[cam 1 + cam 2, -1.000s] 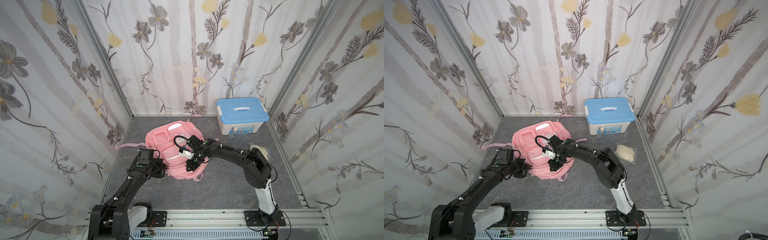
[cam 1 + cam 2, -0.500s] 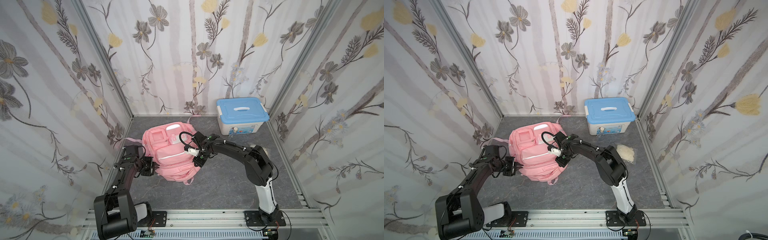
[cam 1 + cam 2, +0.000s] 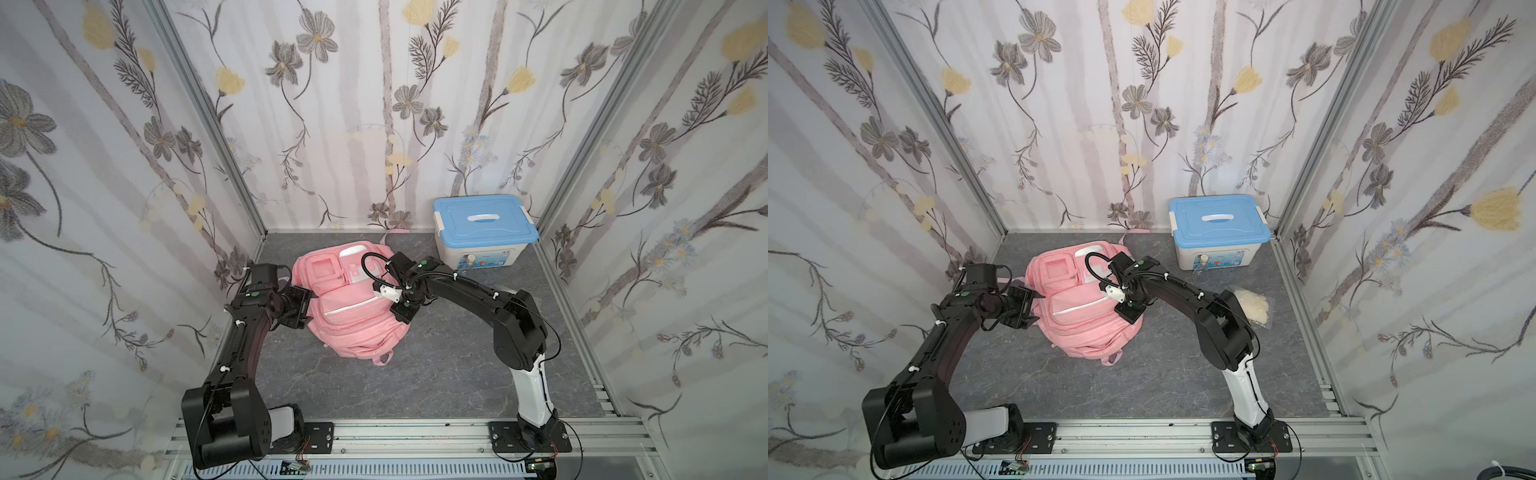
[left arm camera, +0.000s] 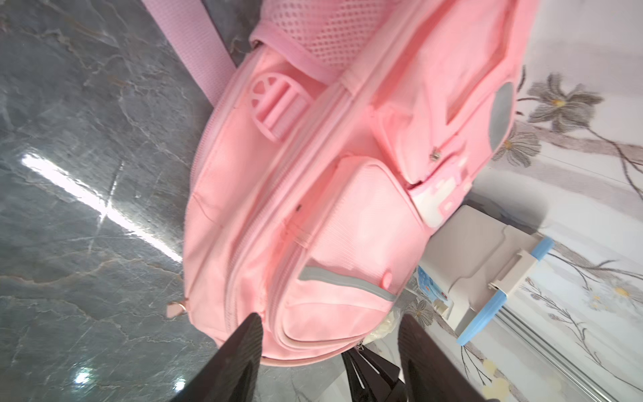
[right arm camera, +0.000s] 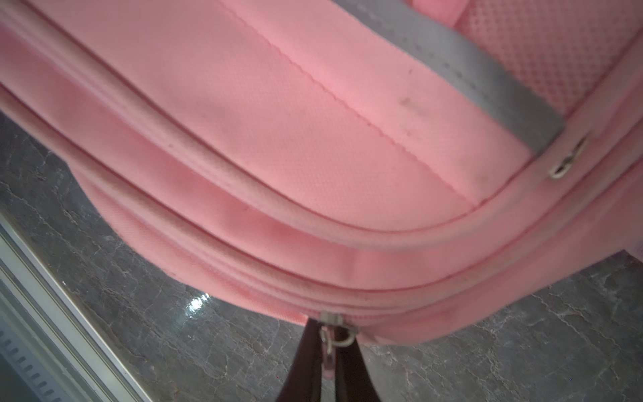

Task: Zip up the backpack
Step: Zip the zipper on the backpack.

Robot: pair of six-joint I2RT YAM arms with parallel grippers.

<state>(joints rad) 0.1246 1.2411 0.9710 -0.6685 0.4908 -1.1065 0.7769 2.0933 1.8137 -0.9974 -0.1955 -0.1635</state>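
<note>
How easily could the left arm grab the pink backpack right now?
Probably yes: the left gripper hangs open right beside the backpack, nothing between them. The right gripper, shut on a zipper pull, is at the opposite side.

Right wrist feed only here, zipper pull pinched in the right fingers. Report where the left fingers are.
Observer: The left fingers stand wide apart, close beside the backpack, holding nothing.
Operator: Now tell me what sits behind the backpack.
Observer: A white box with a blue lid stands at the back of the table, apart from the backpack.
Operator: Report anything else lying around.
Observer: In a top view, a clear bag of pale contents lies flat on the table, on the outer side of the right arm.
</note>
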